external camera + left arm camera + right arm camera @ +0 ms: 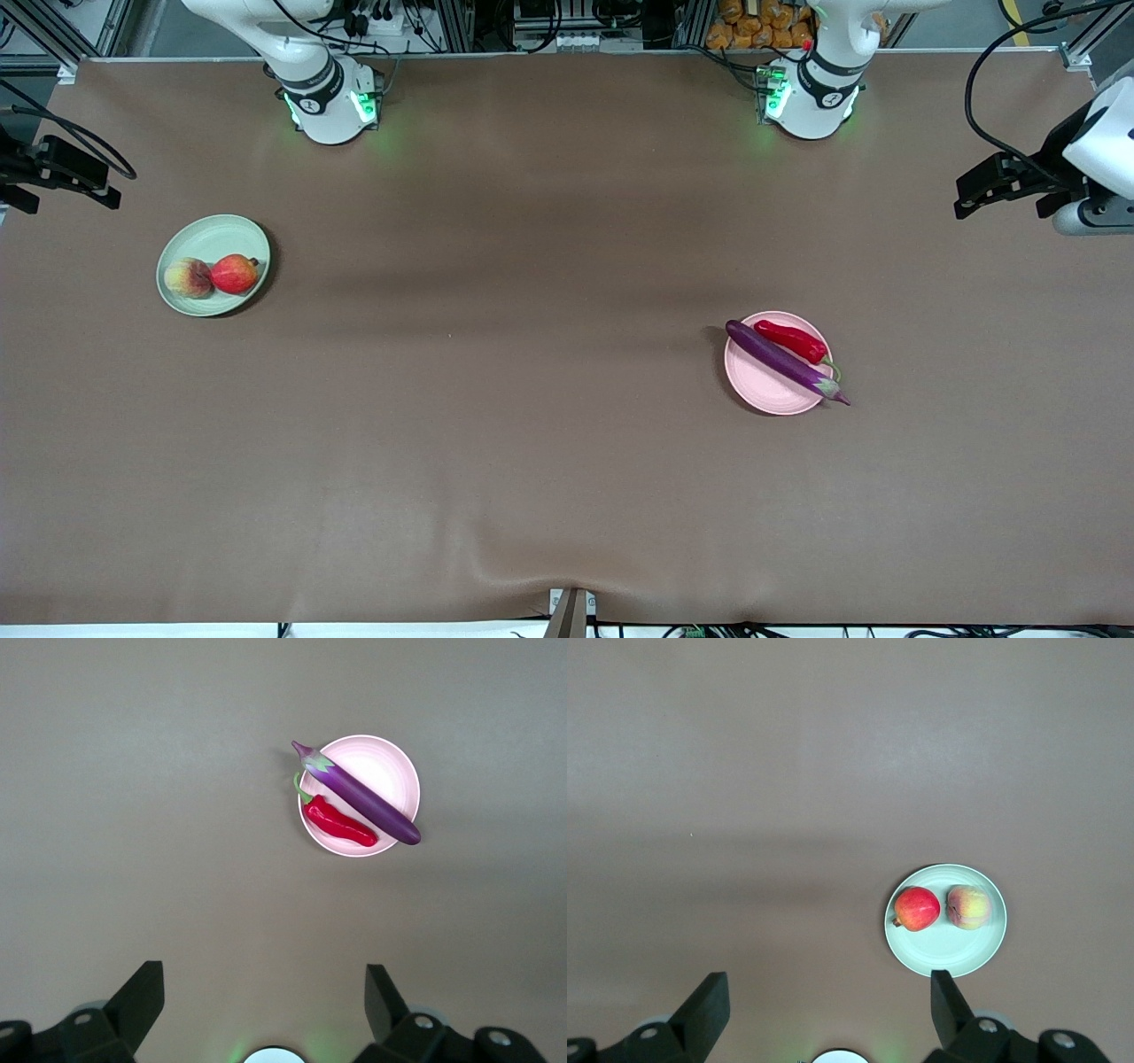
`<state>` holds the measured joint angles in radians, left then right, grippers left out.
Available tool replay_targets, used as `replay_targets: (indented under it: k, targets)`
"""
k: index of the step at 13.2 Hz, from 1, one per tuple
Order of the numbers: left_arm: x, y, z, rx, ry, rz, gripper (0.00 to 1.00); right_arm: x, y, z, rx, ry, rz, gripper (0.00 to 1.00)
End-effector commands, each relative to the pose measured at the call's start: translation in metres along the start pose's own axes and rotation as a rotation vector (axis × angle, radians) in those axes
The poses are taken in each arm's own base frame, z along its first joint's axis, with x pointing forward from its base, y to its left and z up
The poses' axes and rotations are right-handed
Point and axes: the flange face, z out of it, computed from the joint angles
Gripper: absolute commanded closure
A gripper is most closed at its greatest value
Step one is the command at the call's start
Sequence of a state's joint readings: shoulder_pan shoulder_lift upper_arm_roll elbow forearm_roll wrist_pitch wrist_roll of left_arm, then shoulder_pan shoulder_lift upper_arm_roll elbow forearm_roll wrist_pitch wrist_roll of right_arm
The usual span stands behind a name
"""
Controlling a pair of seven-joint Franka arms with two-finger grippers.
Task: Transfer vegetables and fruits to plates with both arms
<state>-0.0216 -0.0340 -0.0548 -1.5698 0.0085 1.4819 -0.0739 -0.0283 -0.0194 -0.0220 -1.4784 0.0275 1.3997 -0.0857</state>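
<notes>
Toward the right arm's end, a pale green plate [213, 235] [948, 952] carries a red pomegranate [235, 274] [917, 908] with a yellow-pink peach [188, 278] [968, 906] beside it. Toward the left arm's end, a pale pink plate [762, 383] [381, 766] bears a long purple eggplant [784, 361] [363, 797] and a red chili pepper [791, 340] [341, 824]; the eggplant's ends overhang the rim. My left gripper [263, 974] hangs open and empty high over bare table, well away from the pink plate. My right gripper [828, 981] is likewise open and empty, high up beside the green plate.
A brown cloth [532, 354] covers the whole table, with a slight crease [532, 576] at its near edge. The two green-lit arm bases [332, 106] [811, 102] stand along the edge farthest from the front camera, with cables and rails past them.
</notes>
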Motion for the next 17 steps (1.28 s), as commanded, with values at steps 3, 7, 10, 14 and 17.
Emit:
replay_targets:
  k: [3, 7, 10, 14, 17]
  targets:
    - [0.0030, -0.0003, -0.0015, -0.011, -0.004, -0.005, 0.00, -0.0003, 0.0017, -0.0018, 0.032, -0.002, 0.003, 0.00]
    - [0.0030, -0.0002, 0.0006, -0.012, -0.008, -0.009, 0.00, -0.0007, 0.0040, -0.0018, 0.034, -0.003, 0.008, 0.00]
    - [0.0037, -0.0010, 0.0006, -0.012, -0.007, -0.012, 0.00, -0.0003, 0.0056, 0.0022, 0.037, -0.010, 0.011, 0.00]
    - [0.0077, -0.0003, 0.0035, -0.017, -0.012, -0.013, 0.00, -0.0009, 0.0055, 0.0029, 0.037, -0.013, 0.011, 0.00]
    - [0.0086, -0.0001, 0.0039, -0.019, -0.009, -0.013, 0.00, -0.0016, 0.0054, 0.0035, 0.038, -0.019, 0.011, 0.00]
